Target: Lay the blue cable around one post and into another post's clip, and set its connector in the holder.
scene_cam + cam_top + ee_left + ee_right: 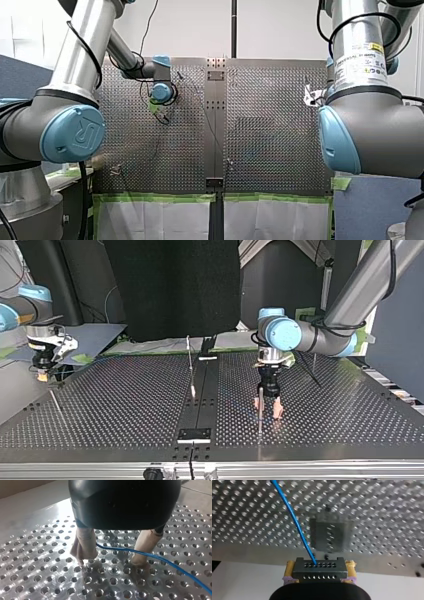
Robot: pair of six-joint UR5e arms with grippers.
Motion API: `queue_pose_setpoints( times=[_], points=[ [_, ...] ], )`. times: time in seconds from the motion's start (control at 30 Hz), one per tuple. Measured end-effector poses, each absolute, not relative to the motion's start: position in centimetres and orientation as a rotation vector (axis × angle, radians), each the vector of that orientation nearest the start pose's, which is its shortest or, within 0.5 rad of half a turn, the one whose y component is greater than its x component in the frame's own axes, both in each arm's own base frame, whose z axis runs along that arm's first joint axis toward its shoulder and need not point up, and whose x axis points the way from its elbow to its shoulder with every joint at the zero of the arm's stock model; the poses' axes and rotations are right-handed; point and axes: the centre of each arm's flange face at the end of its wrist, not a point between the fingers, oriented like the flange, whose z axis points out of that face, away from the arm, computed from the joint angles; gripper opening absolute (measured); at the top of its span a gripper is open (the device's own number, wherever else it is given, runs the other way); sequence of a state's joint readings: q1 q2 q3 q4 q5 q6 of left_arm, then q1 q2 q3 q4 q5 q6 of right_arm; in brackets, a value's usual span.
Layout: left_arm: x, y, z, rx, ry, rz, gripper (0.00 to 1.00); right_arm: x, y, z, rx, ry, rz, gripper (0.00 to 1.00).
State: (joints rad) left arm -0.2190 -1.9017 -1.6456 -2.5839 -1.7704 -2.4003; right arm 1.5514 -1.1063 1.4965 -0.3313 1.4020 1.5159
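Grip is tight at the robot's right gripper (319,573): its yellow pads (290,568) clamp a dark grey rectangular connector with rows of holes (319,568), held just off the edge of the shiny perforated metal table (374,510). The thin blue cable (294,520) leaves the connector and runs out over the table. Farther in, the left gripper (112,560) points fingertips-down at the table, beige fingers (85,545) spread, the cable passing between them.

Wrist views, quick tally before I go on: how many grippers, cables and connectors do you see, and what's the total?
Grippers: 2 (left gripper, right gripper)
Cables: 1 (blue cable, passing between the left gripper's fingers)
Connectors: 1 (connector, clamped in the right gripper)
Total: 4
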Motion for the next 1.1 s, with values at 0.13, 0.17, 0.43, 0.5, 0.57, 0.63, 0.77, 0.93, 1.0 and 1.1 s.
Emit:
queue_pose_setpoints(
  times=[0.13, 0.17, 0.43, 0.5, 0.57, 0.63, 0.77, 0.93, 1.0, 1.1],
  points=[
    [57.10, -24.29, 32.60, -0.598, 1.333, -0.719, 1.00, 13.63, -65.15, 28.41, 1.404, -1.124, 1.273, 0.00],
    [57.10, -24.30, 32.59, -0.598, 1.333, -0.719, 1.00, 13.61, -65.19, 28.38, 1.408, -1.120, 1.278, 0.00],
    [57.19, -24.08, 32.59, -0.600, 1.333, -0.716, 1.00, 13.72, -65.31, 28.42, 1.447, -1.067, 1.317, 0.00],
    [57.22, -23.98, 32.60, -0.600, 1.332, -0.715, 1.00, 13.81, -65.32, 28.46, 1.456, -1.053, 1.332, 0.00],
    [57.26, -23.89, 32.60, -0.601, 1.332, -0.713, 1.00, 13.80, -65.34, 28.47, 1.463, -1.045, 1.342, 0.00],
    [57.30, -23.82, 32.60, -0.601, 1.332, -0.712, 1.00, 13.77, -65.34, 28.48, 1.470, -1.037, 1.354, 0.00],
    [57.34, -23.75, 32.58, -0.601, 1.332, -0.711, 1.00, 13.55, -65.46, 28.57, 1.476, -1.024, 1.384, 0.00],
    [57.35, -23.73, 32.58, -0.600, 1.332, -0.711, 1.00, 13.24, -65.76, 28.78, 1.471, -1.004, 1.435, 0.00],
    [57.36, -23.73, 32.58, -0.599, 1.332, -0.711, 1.00, 13.15, -65.82, 28.84, 1.474, -0.995, 1.453, 0.00],
    [57.37, -23.73, 32.60, -0.599, 1.332, -0.711, 1.00, 13.18, -65.87, 28.89, 1.480, -0.985, 1.480, 0.00]
  ],
)
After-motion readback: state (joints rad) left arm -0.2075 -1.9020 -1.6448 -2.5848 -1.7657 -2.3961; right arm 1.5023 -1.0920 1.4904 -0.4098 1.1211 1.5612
